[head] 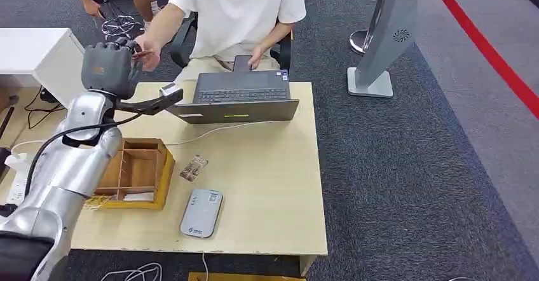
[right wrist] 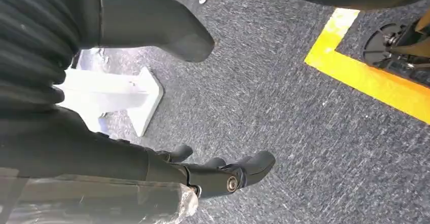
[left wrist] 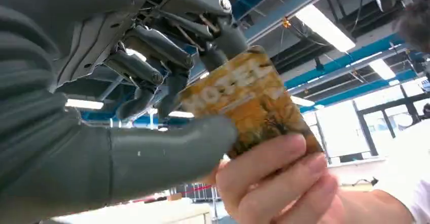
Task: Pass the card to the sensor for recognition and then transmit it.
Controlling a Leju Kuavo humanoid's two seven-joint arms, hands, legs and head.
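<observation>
My left hand (head: 111,68) is raised over the table's far left corner. It pinches an orange and yellow printed card (left wrist: 248,97) between thumb and fingers (left wrist: 152,46). A person's hand (left wrist: 274,178) grips the same card from the other side; in the head view that person's hand (head: 147,55) meets mine. The grey card sensor (head: 201,213) lies flat near the table's front edge. A second card (head: 194,168) lies on the table just behind it. My right hand (right wrist: 76,148) hangs over grey carpet, fingers apart and holding nothing.
A person in a white shirt (head: 238,7) sits behind the wooden table (head: 279,185). An open laptop (head: 241,96) stands at the far edge, and a wooden compartment box (head: 136,173) sits at the left. A grey stand (head: 384,46) is on the carpet to the right.
</observation>
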